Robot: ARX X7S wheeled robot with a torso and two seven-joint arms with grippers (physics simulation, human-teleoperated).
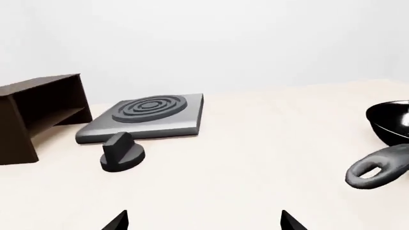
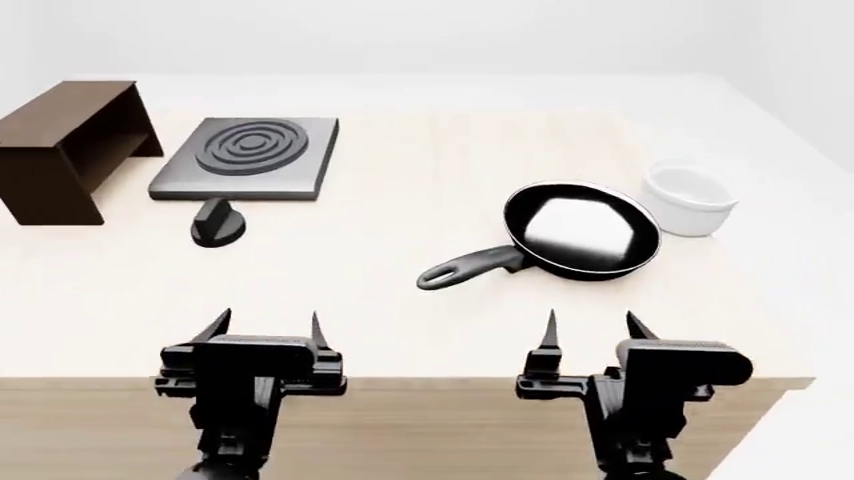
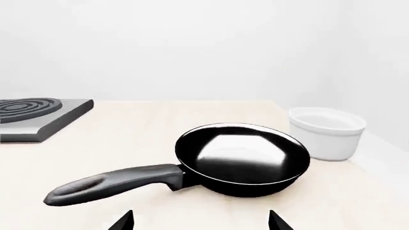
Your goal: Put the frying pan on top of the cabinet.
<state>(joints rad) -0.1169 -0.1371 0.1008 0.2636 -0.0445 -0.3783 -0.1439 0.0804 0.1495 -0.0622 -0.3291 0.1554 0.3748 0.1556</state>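
The black frying pan [image 2: 582, 230] lies on the table at the right, its long handle [image 2: 461, 268] pointing left toward the front. It fills the right wrist view [image 3: 243, 158], and its handle end shows in the left wrist view [image 1: 377, 165]. The dark brown cabinet [image 2: 67, 125] stands at the far left, and also shows in the left wrist view [image 1: 38, 112]. My left gripper [image 2: 267, 328] is open and empty near the front edge. My right gripper [image 2: 589, 328] is open and empty, just in front of the pan.
A dark grey burner plate [image 2: 247, 155] with rings lies right of the cabinet. A small black knob [image 2: 218, 222] stands in front of it. A white bowl [image 2: 687, 200] sits right of the pan. The table's front edge [image 2: 427, 380] runs beneath both grippers.
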